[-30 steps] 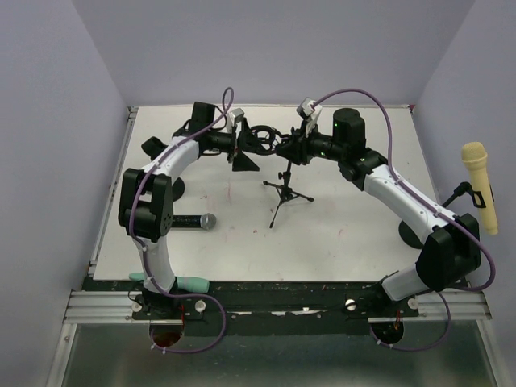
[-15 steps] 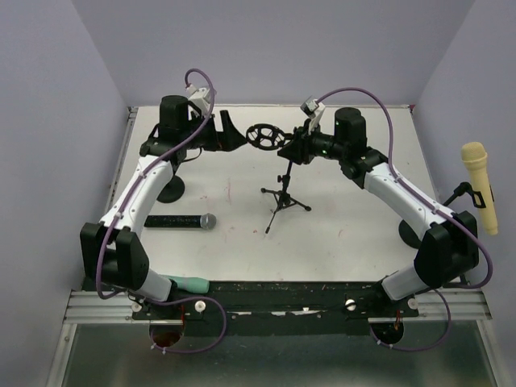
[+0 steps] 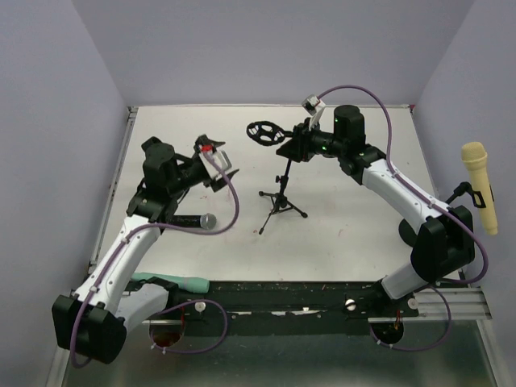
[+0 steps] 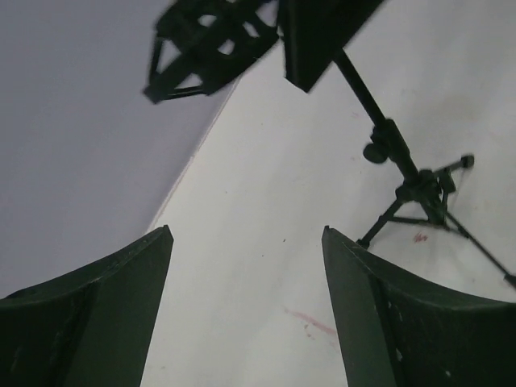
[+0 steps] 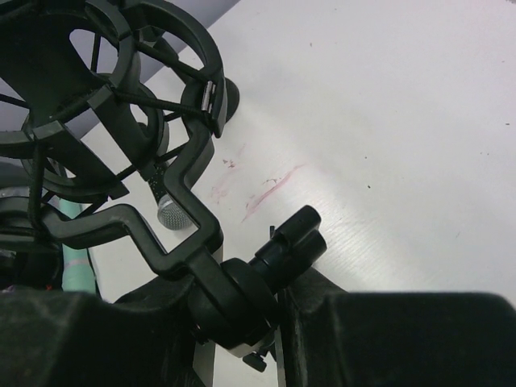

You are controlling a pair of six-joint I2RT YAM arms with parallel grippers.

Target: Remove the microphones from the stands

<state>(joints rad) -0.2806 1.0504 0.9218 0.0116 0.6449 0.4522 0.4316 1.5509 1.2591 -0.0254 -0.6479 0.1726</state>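
Observation:
The black tripod stand [image 3: 281, 201] stands mid-table. Its ring-shaped shock mount [image 3: 261, 131] is empty. My right gripper [image 3: 293, 146] is shut on the stand's swivel joint [image 5: 242, 298] just below the mount [image 5: 105, 105]. A black microphone [image 3: 179, 221] with a silver mesh head [image 3: 208, 220] lies flat on the table, left of the stand; the head shows through the mount in the right wrist view [image 5: 172, 214]. My left gripper [image 3: 219, 158] is open and empty above the table, left of the stand and behind the microphone. Its wrist view [image 4: 246, 234] shows the mount [image 4: 210, 44] and the tripod [image 4: 423, 193] ahead.
A yellow microphone [image 3: 477, 185] sits on its own holder at the far right, with a round black base [image 3: 409, 234] near the right arm. A teal object [image 3: 179, 283] lies at the near left edge. Purple walls close in the table.
My left arm has pulled back from the shock mount, leftward and upward, with jaws open. The right gripper keeps its hold on the stand, which has shifted slightly.

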